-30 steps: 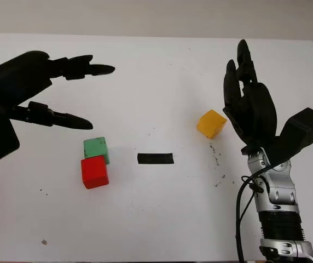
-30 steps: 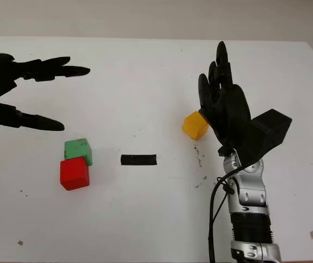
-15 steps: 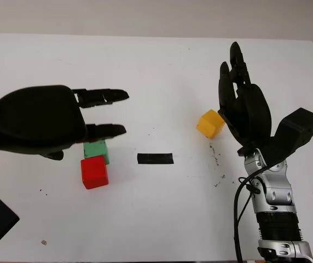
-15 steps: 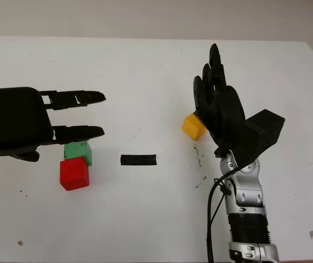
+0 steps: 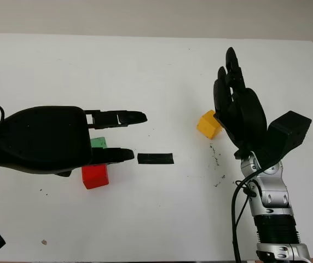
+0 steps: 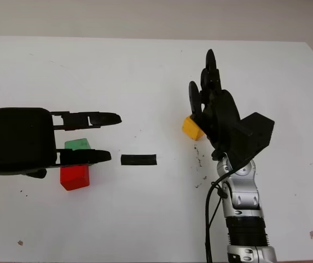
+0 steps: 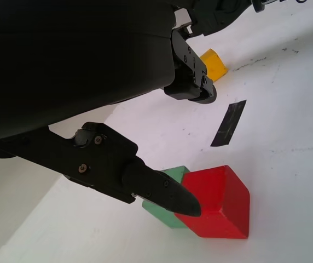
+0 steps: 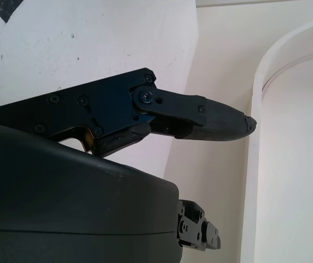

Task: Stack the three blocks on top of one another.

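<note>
A red block sits on the white table at the left. A green block stands just behind it, touching it and partly covered by my left hand. That hand is open and hovers over the two blocks, its fingers pointing right. A yellow block lies right of centre. My right hand stands upright and open right beside it, hiding its right edge. I cannot tell whether they touch. The red block, green block and yellow block also appear in the left wrist view.
A strip of black tape lies flat between the two groups of blocks. Dark specks mark the table below the yellow block. The table's far edge runs along the back wall.
My left hand has swung right and lower, from beside the green block to over it and the red block. My right hand has drifted a little left, closer against the yellow block.
</note>
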Controlling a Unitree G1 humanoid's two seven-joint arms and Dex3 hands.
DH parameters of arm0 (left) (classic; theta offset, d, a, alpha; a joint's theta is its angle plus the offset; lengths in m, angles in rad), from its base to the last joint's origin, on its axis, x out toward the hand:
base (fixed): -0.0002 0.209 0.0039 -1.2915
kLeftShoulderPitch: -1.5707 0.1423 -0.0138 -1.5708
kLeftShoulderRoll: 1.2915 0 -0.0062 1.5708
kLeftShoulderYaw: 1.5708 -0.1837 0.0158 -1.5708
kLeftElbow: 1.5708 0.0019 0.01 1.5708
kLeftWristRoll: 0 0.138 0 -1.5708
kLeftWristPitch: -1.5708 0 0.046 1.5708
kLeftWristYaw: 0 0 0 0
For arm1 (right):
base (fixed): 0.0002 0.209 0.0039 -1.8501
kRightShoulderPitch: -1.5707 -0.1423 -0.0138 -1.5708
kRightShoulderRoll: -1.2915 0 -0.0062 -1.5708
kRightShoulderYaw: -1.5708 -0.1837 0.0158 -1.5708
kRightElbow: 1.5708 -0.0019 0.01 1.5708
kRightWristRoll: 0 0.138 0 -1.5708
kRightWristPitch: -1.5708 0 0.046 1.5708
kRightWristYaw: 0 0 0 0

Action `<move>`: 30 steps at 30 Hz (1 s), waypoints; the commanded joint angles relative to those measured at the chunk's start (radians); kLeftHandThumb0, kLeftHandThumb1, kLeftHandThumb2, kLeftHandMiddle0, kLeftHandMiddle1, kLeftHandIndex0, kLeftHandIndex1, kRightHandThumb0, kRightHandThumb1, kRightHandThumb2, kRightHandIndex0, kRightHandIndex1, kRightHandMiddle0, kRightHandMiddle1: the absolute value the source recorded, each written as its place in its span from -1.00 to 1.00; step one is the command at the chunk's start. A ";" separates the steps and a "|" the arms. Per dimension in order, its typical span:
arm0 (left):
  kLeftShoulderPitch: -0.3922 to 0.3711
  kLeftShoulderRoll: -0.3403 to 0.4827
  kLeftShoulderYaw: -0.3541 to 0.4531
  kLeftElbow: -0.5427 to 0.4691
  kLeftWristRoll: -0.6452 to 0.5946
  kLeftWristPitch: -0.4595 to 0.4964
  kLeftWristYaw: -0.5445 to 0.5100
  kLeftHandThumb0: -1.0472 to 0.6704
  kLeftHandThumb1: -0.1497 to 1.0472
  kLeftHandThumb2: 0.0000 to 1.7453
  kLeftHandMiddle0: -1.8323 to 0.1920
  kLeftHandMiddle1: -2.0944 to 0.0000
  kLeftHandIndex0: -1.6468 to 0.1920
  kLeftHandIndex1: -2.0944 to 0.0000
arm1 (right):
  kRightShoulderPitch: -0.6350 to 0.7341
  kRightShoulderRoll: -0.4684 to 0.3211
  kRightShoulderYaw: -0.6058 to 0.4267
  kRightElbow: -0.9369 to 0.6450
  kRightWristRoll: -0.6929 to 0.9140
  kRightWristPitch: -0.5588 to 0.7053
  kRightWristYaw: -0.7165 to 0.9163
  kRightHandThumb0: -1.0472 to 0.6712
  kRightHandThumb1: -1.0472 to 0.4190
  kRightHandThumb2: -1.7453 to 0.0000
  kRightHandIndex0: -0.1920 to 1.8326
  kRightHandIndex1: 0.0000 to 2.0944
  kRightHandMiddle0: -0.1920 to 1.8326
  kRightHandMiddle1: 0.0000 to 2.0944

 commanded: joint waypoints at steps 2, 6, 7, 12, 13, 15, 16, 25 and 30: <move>0.012 -0.010 -0.016 0.011 0.003 0.006 -0.009 -0.22 0.70 -0.94 0.99 0.97 0.38 0.93 | 0.010 -0.004 -0.006 -0.023 0.006 -0.001 0.000 -0.66 -1.00 0.33 -1.00 -1.00 -1.00 -1.00; 0.021 -0.020 -0.023 0.028 0.004 0.022 -0.023 -0.21 0.66 -0.95 0.99 0.97 0.37 0.93 | 0.010 -0.007 -0.009 -0.026 0.012 0.005 0.004 -0.66 -1.00 0.33 -1.00 -1.00 -1.00 -1.00; 0.024 -0.025 -0.023 0.034 0.010 0.020 -0.020 -0.18 0.65 -0.95 0.98 0.96 0.34 0.92 | 0.009 -0.009 -0.009 -0.023 0.013 0.001 0.009 -0.66 -1.00 0.33 -1.00 -1.00 -1.00 -1.00; 0.030 -0.047 -0.021 0.033 0.095 -0.003 0.004 -0.19 0.65 -0.94 1.00 0.98 0.34 0.93 | 0.007 -0.015 -0.013 -0.018 0.016 -0.017 0.023 -0.66 -1.00 0.33 -1.00 -1.00 -1.00 -1.00; 0.031 -0.052 -0.022 0.032 0.107 -0.008 0.010 -0.20 0.65 -0.94 1.00 0.97 0.34 0.93 | 0.007 -0.017 -0.014 -0.017 0.016 -0.019 0.025 -0.66 -1.00 0.33 -1.00 -1.00 -1.00 -1.00; 0.027 -0.059 -0.030 0.038 0.122 -0.021 0.020 -0.22 0.65 -0.94 1.00 0.97 0.34 0.94 | 0.007 -0.019 -0.014 -0.019 0.013 -0.018 0.023 -0.65 -1.00 0.32 -1.00 -1.00 -1.00 -1.00; 0.025 -0.063 -0.033 0.043 0.129 -0.029 0.025 -0.23 0.65 -0.94 1.00 0.97 0.35 0.94 | 0.007 -0.019 -0.014 -0.021 0.014 -0.015 0.023 -0.65 -1.00 0.32 -1.00 -1.00 -1.00 -1.00; 0.026 -0.088 -0.070 0.027 0.128 -0.025 0.028 -0.23 0.74 -0.92 1.00 0.99 0.36 0.94 | 0.007 -0.021 -0.018 -0.030 0.021 -0.002 0.023 -0.65 -1.00 0.34 -1.00 -1.00 -1.00 -1.00; 0.029 -0.108 -0.087 0.031 0.132 -0.022 0.035 -0.27 0.76 -0.93 1.00 1.00 0.32 0.93 | 0.007 -0.020 -0.017 -0.038 0.023 0.014 0.021 -0.67 -1.00 0.34 -1.00 -1.00 -1.00 -1.00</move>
